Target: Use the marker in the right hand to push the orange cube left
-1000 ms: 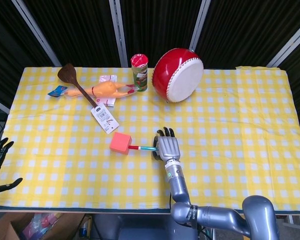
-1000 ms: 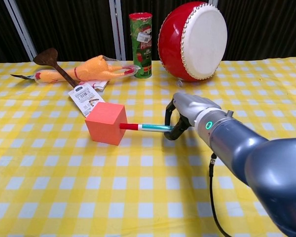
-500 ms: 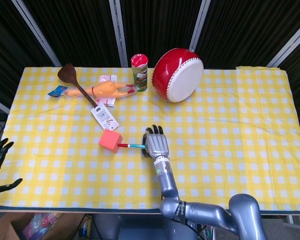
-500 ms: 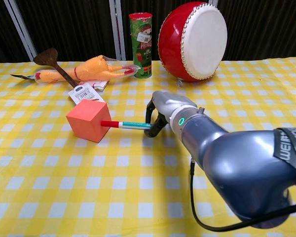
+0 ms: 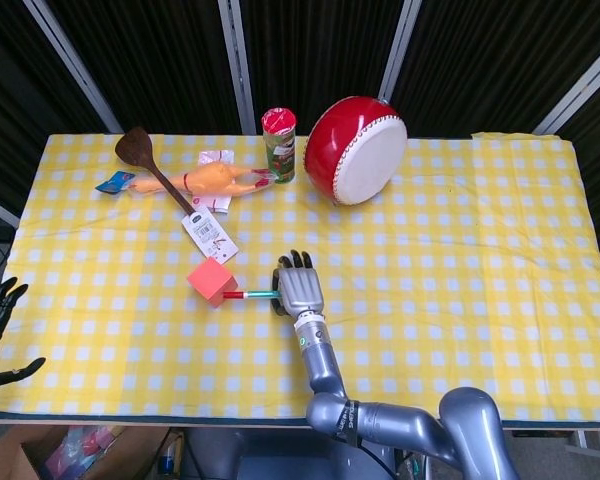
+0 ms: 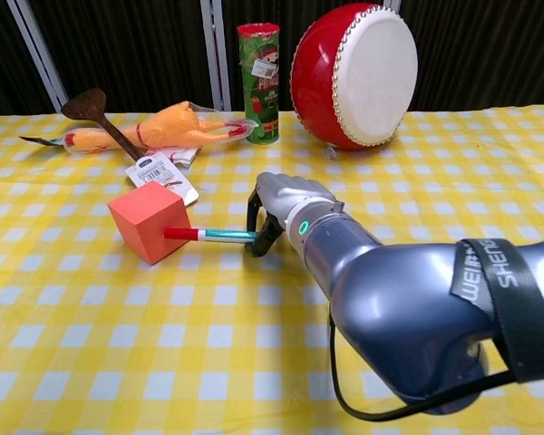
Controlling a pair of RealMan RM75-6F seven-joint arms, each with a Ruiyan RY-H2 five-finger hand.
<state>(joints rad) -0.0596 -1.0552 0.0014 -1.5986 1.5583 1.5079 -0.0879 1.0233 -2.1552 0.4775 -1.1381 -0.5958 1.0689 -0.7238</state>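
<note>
Fingers of my right hand grasping marker | its tip against orange cube | cube shifted left since a second ago | push progressing.

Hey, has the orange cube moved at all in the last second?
Yes. The orange cube has slid left, pushed by the marker in the right robot hand; it now sits just below the white tag, which stayed put.

A yellow checked cloth covers the desk. On it: orange cube, wooden spatula, rubber chicken with a tag, a snack can, a red drum, and possibly a small packet behind the chicken.
</note>
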